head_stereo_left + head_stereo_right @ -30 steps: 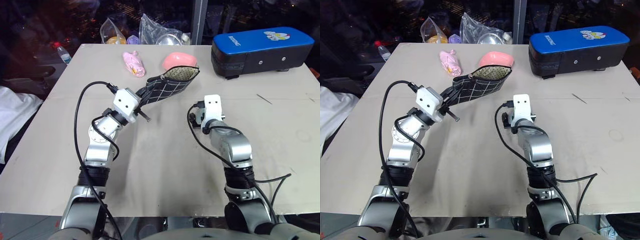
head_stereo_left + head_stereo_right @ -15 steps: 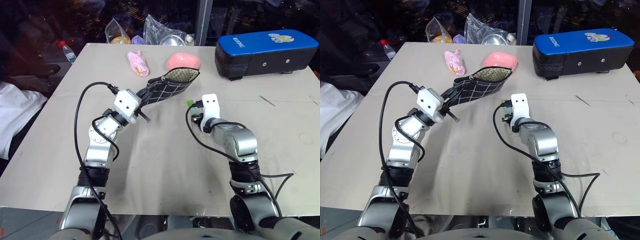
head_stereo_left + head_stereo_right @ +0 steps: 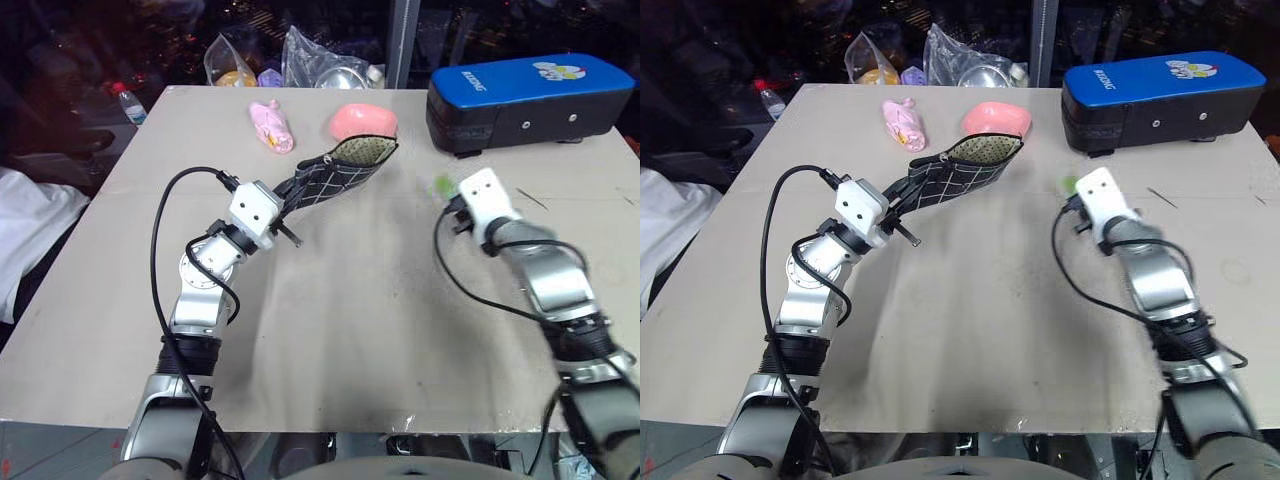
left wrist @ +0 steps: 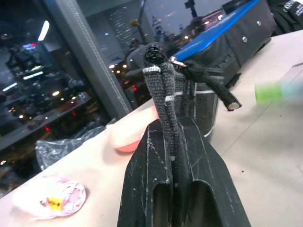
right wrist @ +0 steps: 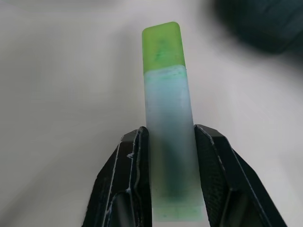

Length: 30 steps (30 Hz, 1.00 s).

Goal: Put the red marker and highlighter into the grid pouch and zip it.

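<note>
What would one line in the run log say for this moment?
left tool: shut on grid pouch, mouth open | right tool: shut on highlighter, lifted off table | zip: not done

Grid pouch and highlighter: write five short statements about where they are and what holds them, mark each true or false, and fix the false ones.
1. The right gripper is shut on the highlighter. True.
2. The highlighter's lime-green cap points back into the gripper. False: the cap sticks out past the fingertips.
3. The left gripper pinches an end of the grid pouch. True.
4. The grid pouch is zipped shut. False: its mouth gapes open, showing the dotted lining.
5. The grid pouch lies on top of the blue and black case. False: the case sits apart, at the table's far right; the pouch's open end is next to a pink item.
</note>
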Each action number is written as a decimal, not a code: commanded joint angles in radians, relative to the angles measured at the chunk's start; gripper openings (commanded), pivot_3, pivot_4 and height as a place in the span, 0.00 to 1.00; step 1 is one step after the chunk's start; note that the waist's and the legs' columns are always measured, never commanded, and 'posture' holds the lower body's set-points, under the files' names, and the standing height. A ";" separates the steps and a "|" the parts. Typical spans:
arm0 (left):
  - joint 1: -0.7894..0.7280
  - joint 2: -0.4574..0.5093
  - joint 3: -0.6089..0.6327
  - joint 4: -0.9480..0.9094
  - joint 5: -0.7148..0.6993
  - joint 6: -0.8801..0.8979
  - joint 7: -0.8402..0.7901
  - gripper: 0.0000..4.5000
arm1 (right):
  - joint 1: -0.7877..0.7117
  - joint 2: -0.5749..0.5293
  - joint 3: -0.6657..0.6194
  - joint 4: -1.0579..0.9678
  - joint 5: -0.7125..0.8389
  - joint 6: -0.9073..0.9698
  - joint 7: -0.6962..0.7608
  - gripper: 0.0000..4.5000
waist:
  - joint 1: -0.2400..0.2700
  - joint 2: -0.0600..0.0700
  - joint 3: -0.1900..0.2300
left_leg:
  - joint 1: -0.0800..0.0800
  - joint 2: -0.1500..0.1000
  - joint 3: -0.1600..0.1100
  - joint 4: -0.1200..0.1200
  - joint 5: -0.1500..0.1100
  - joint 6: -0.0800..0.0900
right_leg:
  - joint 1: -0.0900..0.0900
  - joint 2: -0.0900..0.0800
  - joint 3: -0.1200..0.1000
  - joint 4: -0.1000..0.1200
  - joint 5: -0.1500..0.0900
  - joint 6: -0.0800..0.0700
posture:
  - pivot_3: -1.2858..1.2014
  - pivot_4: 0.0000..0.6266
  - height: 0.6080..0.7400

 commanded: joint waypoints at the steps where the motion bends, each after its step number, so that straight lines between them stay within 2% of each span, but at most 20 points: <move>1: -0.018 -0.008 -0.027 -0.031 -0.005 -0.029 -0.026 0.00 | -0.032 -0.081 -0.004 -0.008 -0.005 -0.298 0.154 0.16 | -0.012 0.000 0.000 | 0.001 0.000 0.000 -0.001 0.000 0.000 | 0.000 0.001 0.000 0.000 0.000 0.000 | 0.52 0.24 0.98; 7: -0.022 -0.006 -0.081 -0.012 -0.001 -0.066 -0.091 0.00 | -0.073 -0.222 -0.005 0.049 -0.021 -0.566 0.384 0.16 | -0.011 0.000 0.001 | 0.002 0.003 0.001 -0.002 0.000 0.000 | 0.000 0.002 0.001 0.001 0.000 0.000 | 0.52 0.24 0.98; 13: -0.044 -0.015 -0.121 0.012 0.010 -0.105 -0.136 0.00 | -0.171 -0.295 0.068 0.124 -0.149 -0.789 0.497 0.16 | -0.005 0.000 0.001 | 0.002 0.002 0.005 0.000 0.000 0.000 | -0.001 0.000 0.004 0.000 0.000 0.000 | 0.52 0.24 0.98; 22: -0.056 -0.022 -0.155 -0.007 0.020 -0.116 -0.154 0.00 | -0.282 -0.285 0.125 0.257 -0.266 -1.030 0.556 0.16 | -0.006 0.000 0.001 | 0.002 0.003 0.006 0.000 0.000 -0.001 | -0.001 0.000 0.004 0.001 0.000 0.000 | 0.52 0.24 0.98; 30: -0.063 -0.021 -0.189 -0.020 0.025 -0.145 -0.189 0.00 | -0.375 -0.217 0.177 0.361 -0.291 -1.221 0.577 0.16 | -0.007 0.001 0.001 | 0.003 0.003 0.007 0.000 0.001 -0.001 | -0.001 0.000 0.004 0.001 0.000 0.000 | 0.52 0.24 0.98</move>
